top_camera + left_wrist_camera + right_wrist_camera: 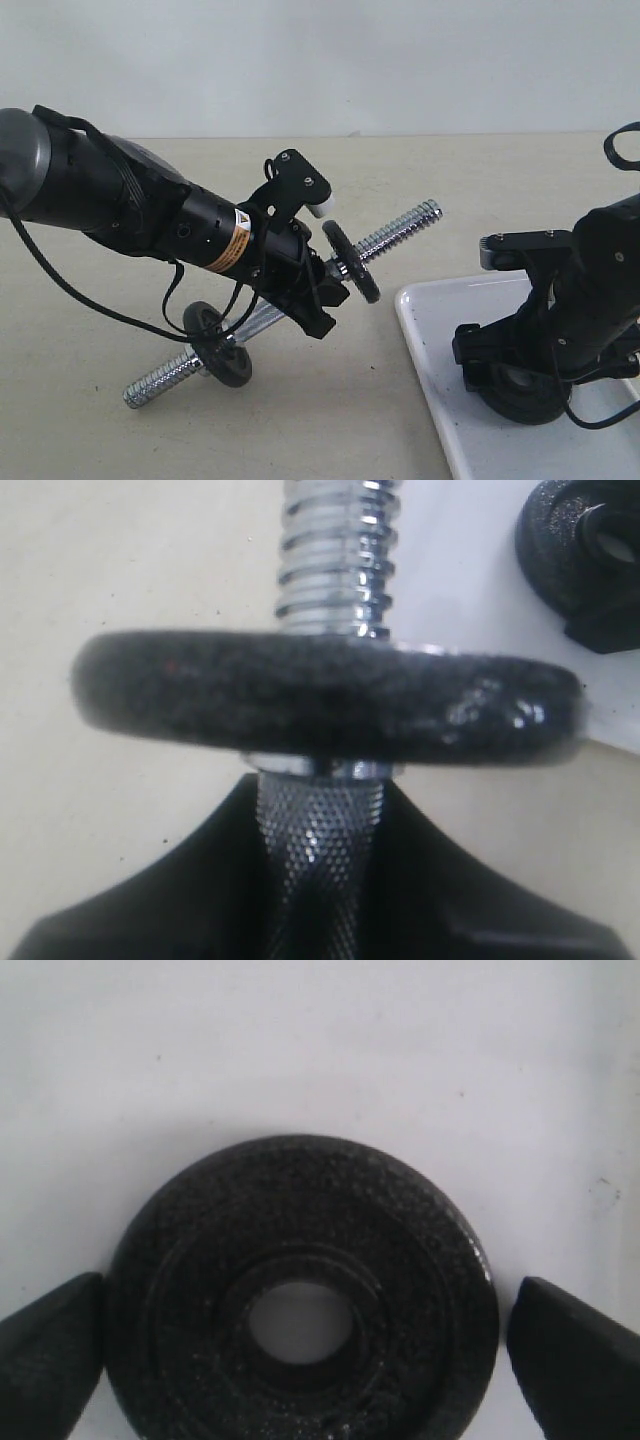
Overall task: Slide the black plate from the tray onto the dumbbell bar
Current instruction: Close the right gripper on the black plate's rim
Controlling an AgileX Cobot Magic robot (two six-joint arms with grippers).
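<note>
My left gripper point(312, 292) is shut on the knurled middle of the dumbbell bar point(400, 230) and holds it tilted. The bar's upper threaded end points towards the tray point(425, 325); its lower end is down near the table. A small black disc point(351, 262) sits just beyond the jaws and another point(221, 346) lower down. In the left wrist view the knurled bar point(320, 825) runs between the fingers up to that disc point(320, 695). The black plate point(300, 1295) lies flat on the white tray point(300, 1050). My right gripper point(308, 1300) is open and straddles the plate point(527, 392).
The beige table point(380, 420) spreads around the bar and left of the tray. The tray's rounded far-left corner point(405, 297) lies just below the bar's raised threaded end. A black cable point(80, 290) loops under the left arm.
</note>
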